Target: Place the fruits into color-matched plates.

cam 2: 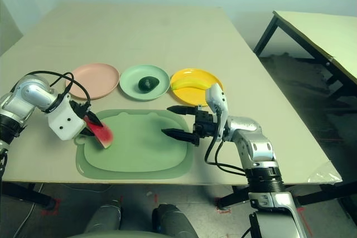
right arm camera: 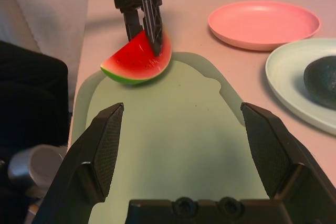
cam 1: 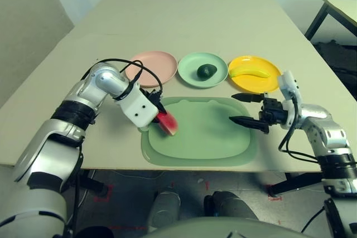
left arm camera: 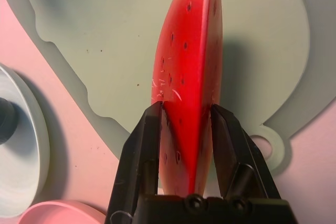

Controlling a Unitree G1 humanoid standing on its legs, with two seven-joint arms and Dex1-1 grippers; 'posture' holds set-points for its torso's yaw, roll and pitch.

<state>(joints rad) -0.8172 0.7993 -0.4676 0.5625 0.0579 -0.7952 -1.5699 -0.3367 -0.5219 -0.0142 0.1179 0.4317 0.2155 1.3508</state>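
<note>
Left eye, watermelon wedge (cam 1: 169, 124): at the left end of the green mat (cam 1: 201, 135), held in the left pincer (cam 1: 158, 111)
Left eye, pink plate (cam 1: 159, 66): bare, the wedge's match
Left eye, avocado (cam 1: 206, 71): on the mint plate (cam 1: 186, 71)
Left eye, banana (cam 1: 249, 72): on the yellow plate (cam 1: 254, 85)
Right eye, right pincer (cam 2: 164, 120): released, over the mat's right part; best kept clear
Left wrist, grip: both fingers clasp the wedge's broad faces; keep the squeeze steady, since smooth sides could twist
Right wrist, rind: downward; whether it touches the mat, cannot tell. Lift straight, clear the pink rim, lower centrally, then release gently
</note>
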